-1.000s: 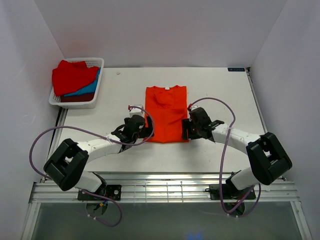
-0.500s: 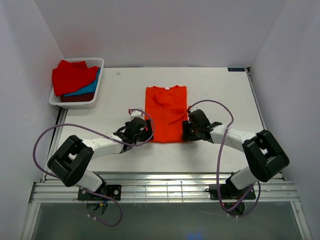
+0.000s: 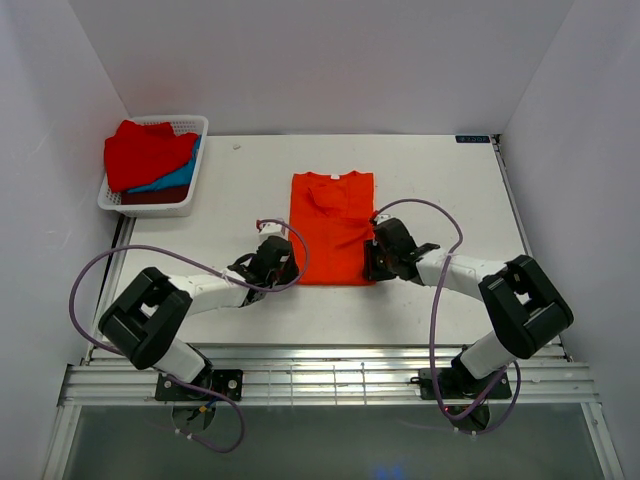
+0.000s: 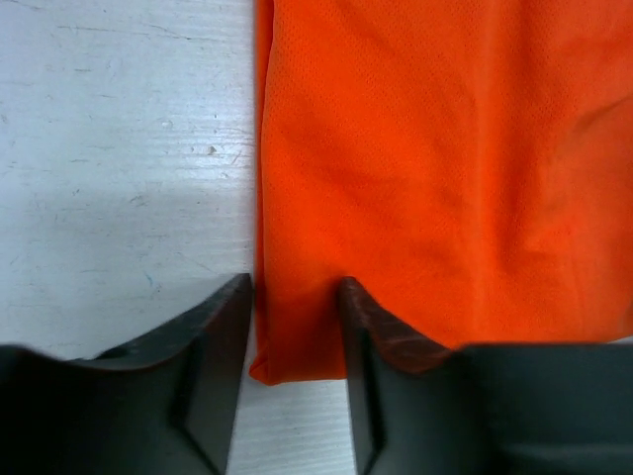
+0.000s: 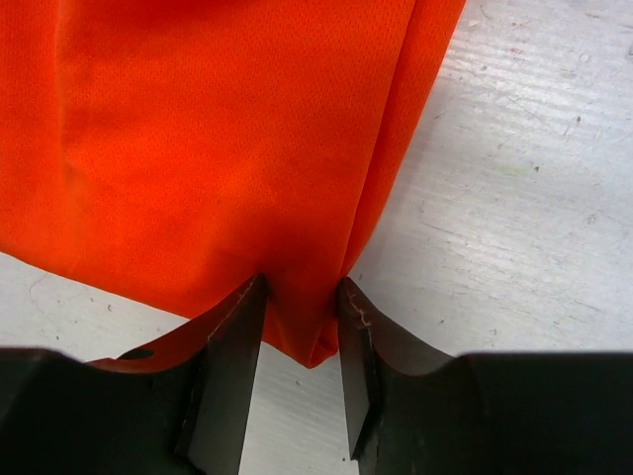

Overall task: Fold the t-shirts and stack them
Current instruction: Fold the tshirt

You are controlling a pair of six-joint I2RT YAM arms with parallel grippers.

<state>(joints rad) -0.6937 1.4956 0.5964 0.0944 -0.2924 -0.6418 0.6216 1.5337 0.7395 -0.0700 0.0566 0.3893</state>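
The bright orange-red t-shirt (image 3: 332, 225) lies flat in the middle of the table, folded into a long rectangle with its collar at the far end. My left gripper (image 3: 290, 268) sits at its near left corner. In the left wrist view the shirt (image 4: 415, 178) has that corner between the fingers of the left gripper (image 4: 295, 287), which stand partly apart. My right gripper (image 3: 372, 262) is at the near right corner. The right wrist view shows the shirt (image 5: 218, 148) with its folded corner between the narrowly parted fingers of the right gripper (image 5: 302, 287).
A white lattice basket (image 3: 160, 208) stands at the far left of the white table (image 3: 440, 180). It holds a red shirt (image 3: 145, 152) on top, a blue one (image 3: 177, 178) and a dark maroon one (image 3: 150, 196). White walls enclose the table on three sides.
Both grippers have slid in to the shirt's near corners, and their jaws have narrowed around the cloth. The shirt itself has not moved.
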